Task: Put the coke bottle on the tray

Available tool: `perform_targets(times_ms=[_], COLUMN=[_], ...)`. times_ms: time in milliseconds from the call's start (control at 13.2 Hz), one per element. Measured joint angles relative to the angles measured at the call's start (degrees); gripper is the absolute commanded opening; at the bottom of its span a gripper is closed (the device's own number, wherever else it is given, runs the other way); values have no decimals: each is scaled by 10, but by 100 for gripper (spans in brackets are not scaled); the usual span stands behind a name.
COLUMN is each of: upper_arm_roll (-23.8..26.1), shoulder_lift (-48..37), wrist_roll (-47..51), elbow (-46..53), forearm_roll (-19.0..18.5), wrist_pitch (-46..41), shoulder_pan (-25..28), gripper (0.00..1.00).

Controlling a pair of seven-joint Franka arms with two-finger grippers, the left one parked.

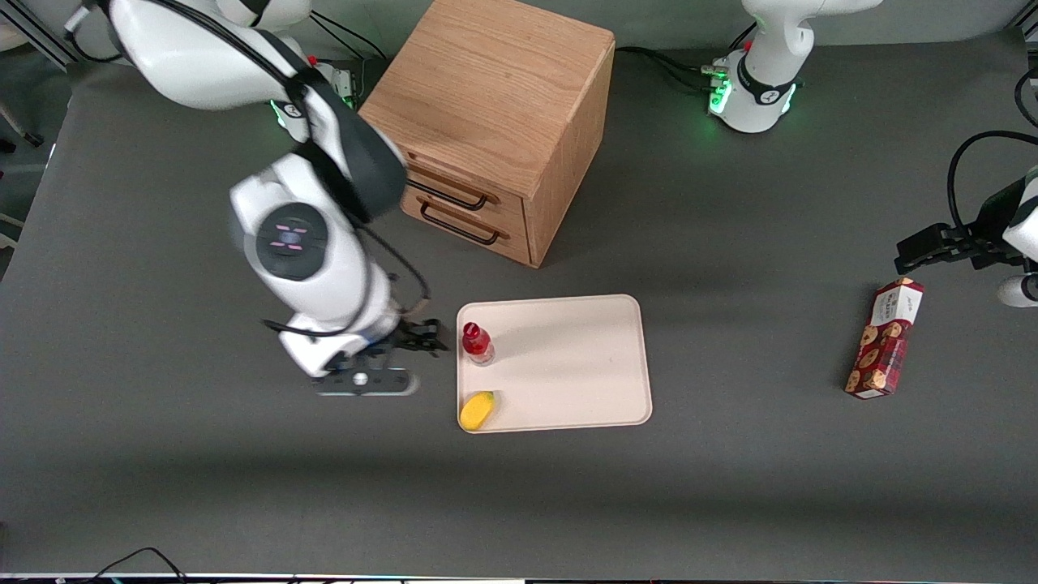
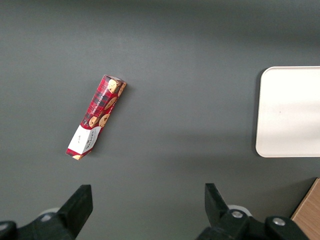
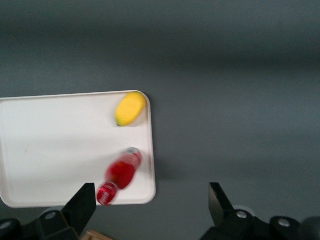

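The coke bottle (image 1: pixel 478 343) (image 3: pixel 120 174), small and red with a red cap, stands upright on the pale tray (image 1: pixel 568 365) (image 3: pixel 60 145), close to the tray edge nearest the working arm. My gripper (image 1: pixel 418 337) (image 3: pixel 152 207) hangs above the table just beside that tray edge, open, with nothing between its fingers (image 3: pixel 82 202). The bottle stands apart from it.
A yellow fruit-shaped piece (image 1: pixel 477 410) (image 3: pixel 130 108) lies on the tray corner nearer the front camera than the bottle. A wooden drawer cabinet (image 1: pixel 495 122) stands farther from the camera. A red cookie box (image 1: pixel 885 337) (image 2: pixel 96 117) lies toward the parked arm's end.
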Motion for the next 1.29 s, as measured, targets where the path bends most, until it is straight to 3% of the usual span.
perform_targets(times_ms=[152, 379, 682, 909, 1288], upper_arm_roll=[-7, -66, -109, -165, -188], shoulder_lift=[-59, -158, -259, -311, -354], wrist_roll=[-62, -154, -221, -291, -312], elbow=[-41, -135, -228, -284, -333], forearm_roll=[17, 62, 75, 124, 134], wrist_pitch=[-17, -18, -17, -10, -2], shoulder_pan=[-45, -90, -143, -156, -161], gripper=[100, 100, 100, 100, 100])
